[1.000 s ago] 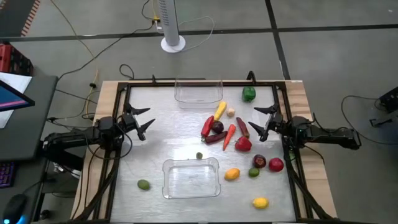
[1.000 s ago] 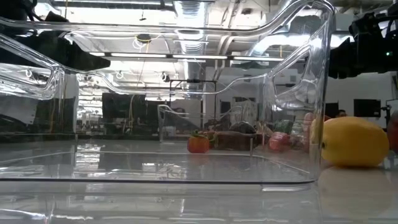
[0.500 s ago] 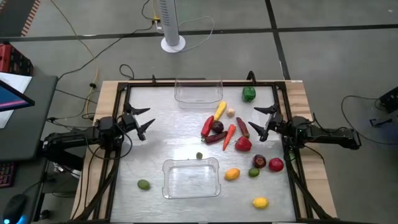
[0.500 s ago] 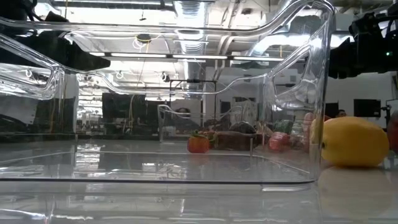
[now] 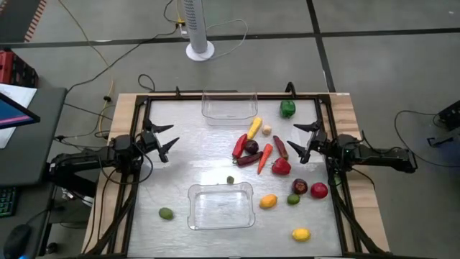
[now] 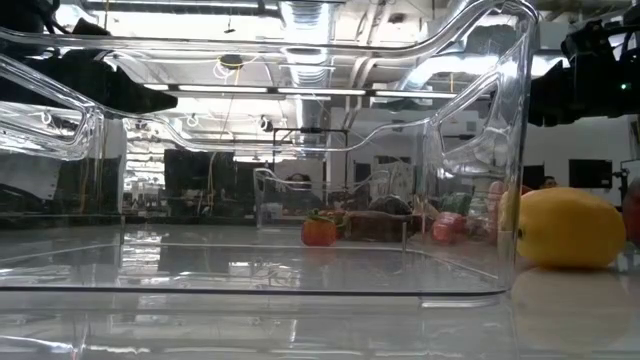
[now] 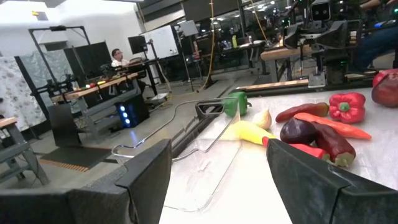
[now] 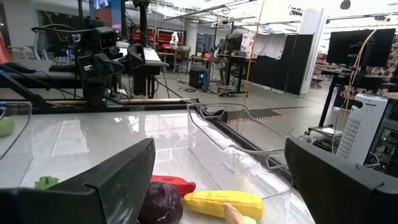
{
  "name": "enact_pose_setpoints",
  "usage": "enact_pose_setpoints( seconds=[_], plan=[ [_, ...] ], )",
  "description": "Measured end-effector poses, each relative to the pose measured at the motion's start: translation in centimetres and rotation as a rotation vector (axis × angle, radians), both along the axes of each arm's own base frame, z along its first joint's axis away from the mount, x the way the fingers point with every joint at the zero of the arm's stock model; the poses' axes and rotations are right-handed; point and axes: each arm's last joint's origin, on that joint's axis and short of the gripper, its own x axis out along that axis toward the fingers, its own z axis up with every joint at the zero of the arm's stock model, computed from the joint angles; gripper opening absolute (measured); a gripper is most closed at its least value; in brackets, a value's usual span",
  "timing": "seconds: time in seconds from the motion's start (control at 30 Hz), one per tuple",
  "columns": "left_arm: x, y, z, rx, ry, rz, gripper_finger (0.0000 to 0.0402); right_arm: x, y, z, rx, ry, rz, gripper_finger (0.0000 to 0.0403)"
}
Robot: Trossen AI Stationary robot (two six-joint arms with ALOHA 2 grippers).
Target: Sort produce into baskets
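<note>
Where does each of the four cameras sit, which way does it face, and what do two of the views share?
High view: above the table, facing straight down; shows both arms, left gripper and right gripper open.
Low view: at table-top height, looking through the near basket; dark arm parts show at the upper corners.
Left wrist view: looks past its own fingers at the far basket.
Right wrist view: looks past its own fingers.
Shared: both wrist views show the corn.

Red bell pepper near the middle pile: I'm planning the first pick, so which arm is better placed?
Probably the right. The right gripper hangs open beside the red bell pepper, while the left gripper waits open across the table.
</note>
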Motion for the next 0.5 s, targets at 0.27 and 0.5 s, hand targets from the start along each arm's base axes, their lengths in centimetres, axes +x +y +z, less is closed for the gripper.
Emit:
enact_pose_setpoints(
  seconds=[0.27, 0.5],
  plan=[
    [0.00, 0.00, 0.05, 0.031, 0.010, 0.001, 0.0251, 0.00, 0.00, -0.01, 0.000, 0.000, 0.000, 0.0384],
    [0.03, -0.23, 0.90, 0.168, -0.021, -0.071, 0.0251, 0.00, 0.00, -0.01, 0.000, 0.000, 0.000, 0.0384]
  ],
)
